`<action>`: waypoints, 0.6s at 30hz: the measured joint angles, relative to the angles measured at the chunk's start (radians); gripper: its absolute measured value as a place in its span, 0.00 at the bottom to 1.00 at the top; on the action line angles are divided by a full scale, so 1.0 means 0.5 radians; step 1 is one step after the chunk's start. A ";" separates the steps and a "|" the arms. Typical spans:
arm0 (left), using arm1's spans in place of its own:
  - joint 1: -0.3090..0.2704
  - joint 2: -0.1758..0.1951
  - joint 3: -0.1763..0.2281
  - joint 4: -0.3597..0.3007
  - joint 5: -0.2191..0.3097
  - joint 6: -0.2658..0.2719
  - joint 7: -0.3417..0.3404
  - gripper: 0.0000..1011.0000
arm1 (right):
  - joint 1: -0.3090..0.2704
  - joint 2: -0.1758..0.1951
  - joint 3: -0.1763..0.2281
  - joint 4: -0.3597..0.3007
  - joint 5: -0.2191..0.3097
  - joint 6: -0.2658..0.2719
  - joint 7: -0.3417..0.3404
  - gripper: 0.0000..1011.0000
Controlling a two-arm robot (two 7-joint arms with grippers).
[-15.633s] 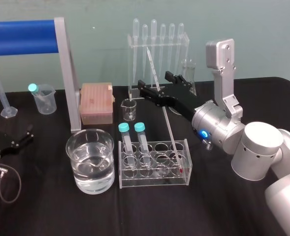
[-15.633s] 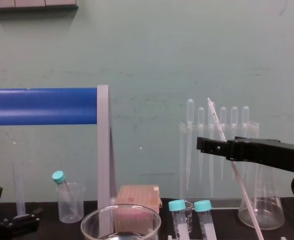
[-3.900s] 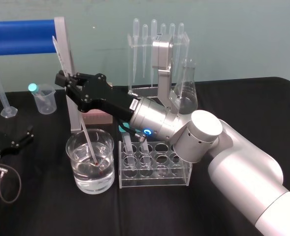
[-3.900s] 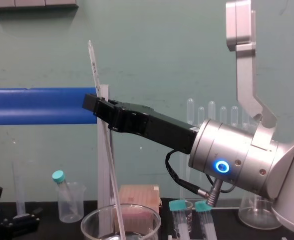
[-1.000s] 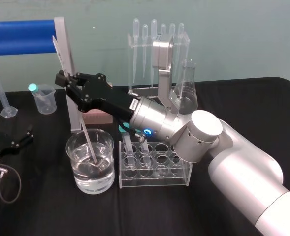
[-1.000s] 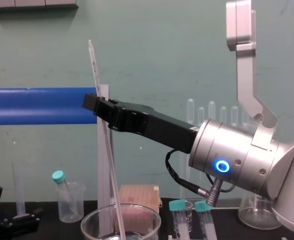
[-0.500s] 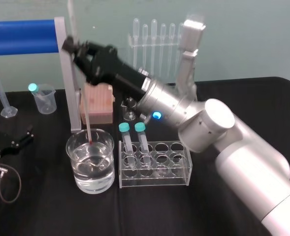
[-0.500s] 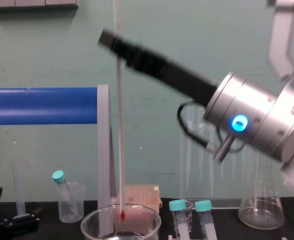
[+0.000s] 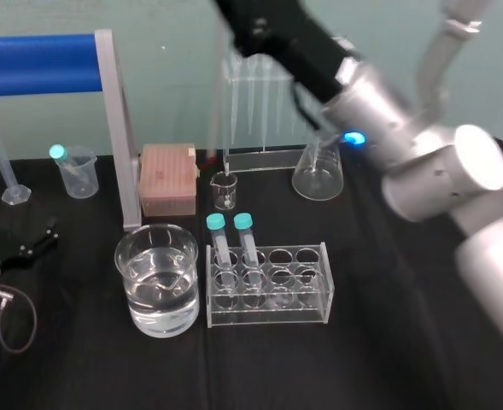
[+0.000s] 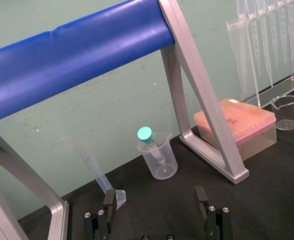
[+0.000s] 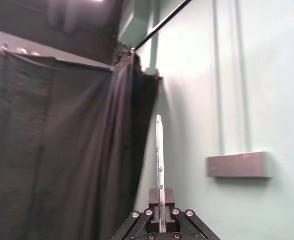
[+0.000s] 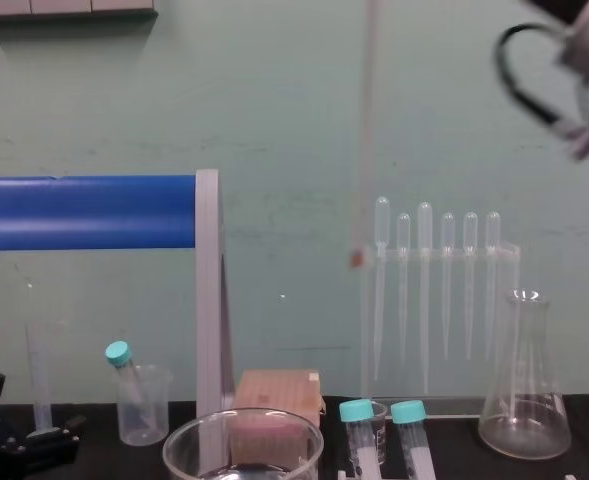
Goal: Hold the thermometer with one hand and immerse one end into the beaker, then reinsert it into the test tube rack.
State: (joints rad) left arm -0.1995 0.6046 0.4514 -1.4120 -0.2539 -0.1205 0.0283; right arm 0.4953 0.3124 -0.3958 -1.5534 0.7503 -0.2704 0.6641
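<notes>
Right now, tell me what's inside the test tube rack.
Two teal-capped tubes stand in the test tube rack's left holes; the others look empty. The thermometer hangs high in the right gripper. Nothing covers the rack. Left gripper lies parked.

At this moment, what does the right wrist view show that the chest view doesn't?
Right wrist view: the right gripper shut on the thermometer, scale marks legible above the grip. Chest view: the thermometer's reddish lower end hanging in the air, higher than the beaker and capped tubes; the left gripper parked at lower left. Both: the thermometer, near upright.
</notes>
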 joint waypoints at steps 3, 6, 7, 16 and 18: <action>0.000 0.000 0.000 0.000 0.000 0.000 0.000 1.00 | -0.076 0.097 0.078 -0.129 -0.045 0.009 -0.099 0.06; 0.000 0.000 0.000 0.000 0.000 0.000 0.000 1.00 | -0.159 0.177 0.151 -0.226 -0.079 0.036 -0.177 0.06; 0.000 0.000 0.000 0.000 0.000 0.000 0.000 1.00 | -0.183 0.198 0.170 -0.250 -0.089 0.045 -0.197 0.06; 0.000 0.000 0.000 0.000 0.000 0.000 0.000 1.00 | -0.493 0.321 0.355 -0.427 -0.159 0.105 -0.392 0.06; 0.000 0.000 0.000 0.000 0.000 0.000 0.000 1.00 | -0.539 0.321 0.374 -0.431 -0.164 0.105 -0.407 0.06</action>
State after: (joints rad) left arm -0.1996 0.6046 0.4514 -1.4120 -0.2539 -0.1205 0.0283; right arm 0.2256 0.4730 -0.2088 -1.7692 0.6683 -0.2179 0.4608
